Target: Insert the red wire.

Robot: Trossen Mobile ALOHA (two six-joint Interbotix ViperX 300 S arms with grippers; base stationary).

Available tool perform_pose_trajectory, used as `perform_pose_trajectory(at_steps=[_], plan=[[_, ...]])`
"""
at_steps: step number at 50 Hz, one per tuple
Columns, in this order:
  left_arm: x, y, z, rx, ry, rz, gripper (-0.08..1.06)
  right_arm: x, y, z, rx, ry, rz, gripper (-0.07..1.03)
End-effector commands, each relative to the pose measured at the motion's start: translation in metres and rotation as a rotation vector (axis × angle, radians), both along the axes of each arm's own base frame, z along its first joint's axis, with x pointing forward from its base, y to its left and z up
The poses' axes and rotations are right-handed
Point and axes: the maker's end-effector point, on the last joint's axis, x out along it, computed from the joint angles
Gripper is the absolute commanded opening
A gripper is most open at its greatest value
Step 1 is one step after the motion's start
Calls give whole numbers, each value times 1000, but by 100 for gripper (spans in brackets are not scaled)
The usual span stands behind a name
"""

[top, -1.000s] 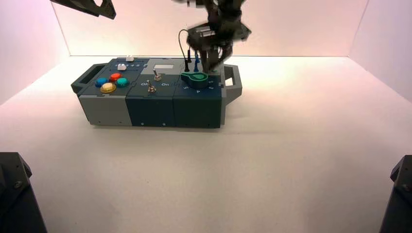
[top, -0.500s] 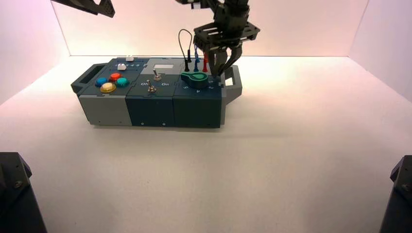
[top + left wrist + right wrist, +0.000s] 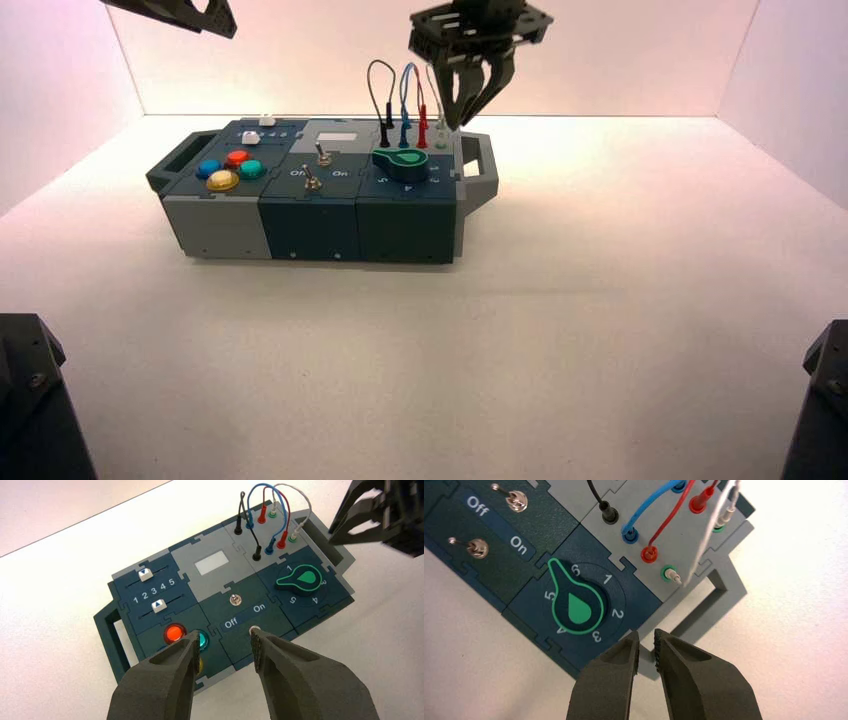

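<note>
- Reading my place against the red wire: it stands in the upper middle of the frame in the high view, left of my right gripper, with the white wire between us.
- My right pincer is open, its tips a little apart and nothing between them; it hangs at the upper middle, by the box's right edge.
- The wire's long axis runs between the near and far socket rows, up and down the frame, its loop arching above. Both red plugs appear to sit in red-ringed sockets, so I judge the insertion done or very nearly so.
- My right arm is the nearer by far. My left gripper waits at the upper left of the frame, open too.
- Tight edges: the blue wire stands just left of the red one, the white just right, and the green knob sits below them in the frame. Going back in, I would need to come down from above with narrow jaws, or I might snag a neighbour's loop.
- The box's right handle lies below and to the right of my tips; I should keep height over it.
- Room opens toward the right of the frame, over the pale tabletop. Backing off up and right looks the safest way out, away from all the loops.
</note>
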Motion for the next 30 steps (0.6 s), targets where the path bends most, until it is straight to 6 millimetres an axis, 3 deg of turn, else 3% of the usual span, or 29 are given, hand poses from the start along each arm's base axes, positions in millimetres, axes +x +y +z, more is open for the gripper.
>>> perform_pose_trajectory(at_steps=[1, 30], plan=[[6, 3, 7, -3, -30, 14, 55, 2, 1, 27, 25, -50, 11, 19], [7, 10, -6, 20, 14, 32, 55, -8, -8, 38, 9, -48, 23, 18]])
